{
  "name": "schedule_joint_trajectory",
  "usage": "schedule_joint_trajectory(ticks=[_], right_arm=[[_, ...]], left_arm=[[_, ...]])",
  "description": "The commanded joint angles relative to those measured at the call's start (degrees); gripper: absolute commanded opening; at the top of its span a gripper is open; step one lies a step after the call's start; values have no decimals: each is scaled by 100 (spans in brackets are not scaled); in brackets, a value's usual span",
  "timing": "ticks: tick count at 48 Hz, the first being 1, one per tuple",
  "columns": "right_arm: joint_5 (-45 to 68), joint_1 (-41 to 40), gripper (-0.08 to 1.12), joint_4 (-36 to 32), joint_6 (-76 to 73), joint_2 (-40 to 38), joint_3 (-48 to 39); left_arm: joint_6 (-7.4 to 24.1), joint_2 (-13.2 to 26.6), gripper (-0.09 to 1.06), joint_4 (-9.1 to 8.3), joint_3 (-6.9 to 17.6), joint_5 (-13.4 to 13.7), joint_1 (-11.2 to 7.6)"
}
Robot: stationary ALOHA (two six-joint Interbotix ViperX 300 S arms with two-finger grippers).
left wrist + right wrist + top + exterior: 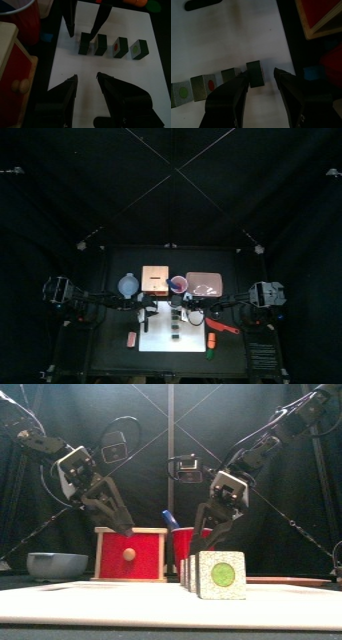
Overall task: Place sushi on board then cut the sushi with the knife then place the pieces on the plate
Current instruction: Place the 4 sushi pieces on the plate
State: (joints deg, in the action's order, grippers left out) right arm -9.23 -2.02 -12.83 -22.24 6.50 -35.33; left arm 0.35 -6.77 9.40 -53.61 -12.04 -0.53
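Sushi pieces (pixel 120 46) stand in a row on the white cutting board (pixel 150 70), where the wide-open right gripper (pixel 261 75), above the end piece, could topple its close neighbour; the left gripper (pixel 87 76) hangs parted over the board.

The black table (pixel 114 360) carries a white cutting board (pixel 167 328) at its middle. Behind the board, a row stands on the table from left to right: a blue-grey bowl (pixel 56 565), a pale wooden box with a red drawer front (pixel 131 554), a red cup (pixel 191 544) and a flat pink tray (pixel 287 581). A small pink toy (pixel 131 339) lies left of the board. A red toy (pixel 222 326) and an orange toy with a green end (pixel 213 342) lie to its right.
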Motion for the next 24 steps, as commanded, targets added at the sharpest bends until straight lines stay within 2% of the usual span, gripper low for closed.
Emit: schedule_joint_trajectory(ticks=[1, 16, 24], right_arm=[[-79, 9, 80, -9, 9, -53, 167], [-211, 9, 78, -35, 0, 132, 272], [-211, 0, 66, -26, -44, 18, 264]], left_arm=[[0, -88, 77, -18, 53, -44, 18], [0, -79, 77, -18, 9, -44, 26], [0, -53, 77, -9, 9, -44, 26]])
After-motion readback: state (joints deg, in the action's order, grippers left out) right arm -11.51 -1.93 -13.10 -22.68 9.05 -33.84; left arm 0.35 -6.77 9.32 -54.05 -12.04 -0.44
